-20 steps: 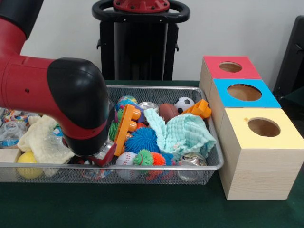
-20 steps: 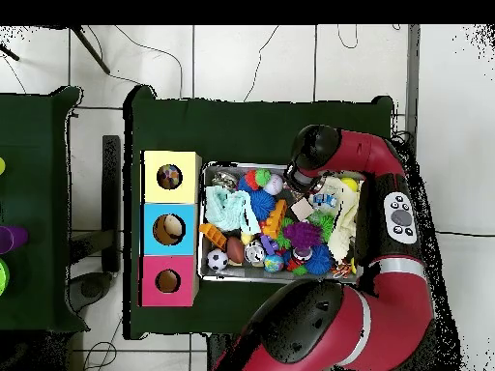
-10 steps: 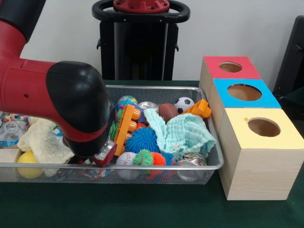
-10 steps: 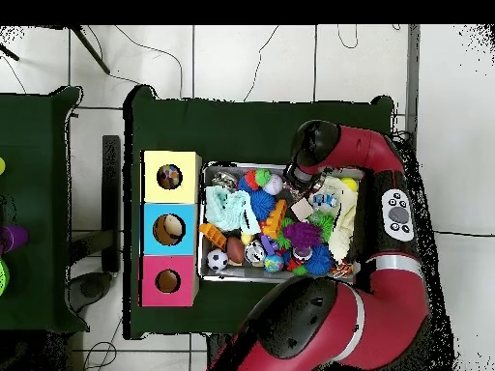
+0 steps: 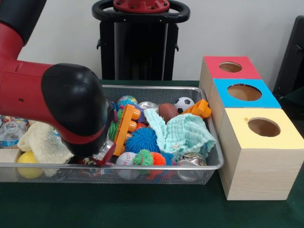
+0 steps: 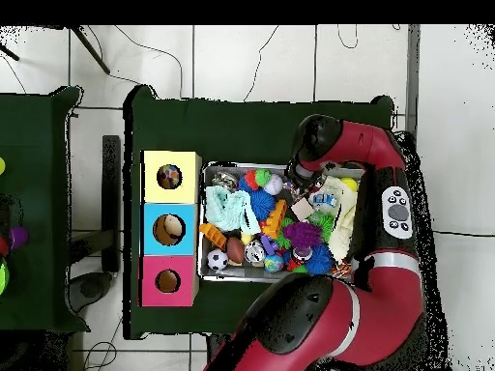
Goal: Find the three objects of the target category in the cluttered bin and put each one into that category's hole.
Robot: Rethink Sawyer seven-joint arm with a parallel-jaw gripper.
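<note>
- Front view: a silver wire-mesh bin [image 5: 209, 164] is seen on a dark green table [image 5: 142, 209], filled with mixed toys and cloths.
- The red and black arm's bulky black elbow [image 5: 76, 114] is placed over the bin's left half, and the gripper [image 5: 105, 154] is seen at its lower edge, at about 5 o'clock from the elbow, low among the clutter.
- Only a red and grey end piece of the gripper is shown; how far the jaws are parted, or whether anything is held, cannot be told.
- Just to the gripper's 3 o'clock, a white baseball with red stitching [image 5: 126, 159] is lodged against the front wall; a blue spiky rubber ball [image 5: 142, 139] lies at its 1 o'clock.
- A mint green knitted cloth [image 5: 183, 135] is draped over the bin's right half, with a small black and white football [image 5: 184, 103] and a brown ball [image 5: 167, 111] at its 12 o'clock.
- An orange plastic toy piece [image 5: 126, 128] is leaned at the bin's middle, and a pale yellow cloth [image 5: 40, 142] lies at the left end above a yellow ball [image 5: 28, 166].
- At the bin's 3 o'clock three wooden boxes are lined up, each with a round hole: yellow-topped [image 5: 263, 127], blue-topped [image 5: 244, 92], red-topped [image 5: 230, 67].
- Overhead view: the boxes are set at the bin's 9 o'clock, and the arm is curved from 6 o'clock round the bin's right side to its top edge.
</note>
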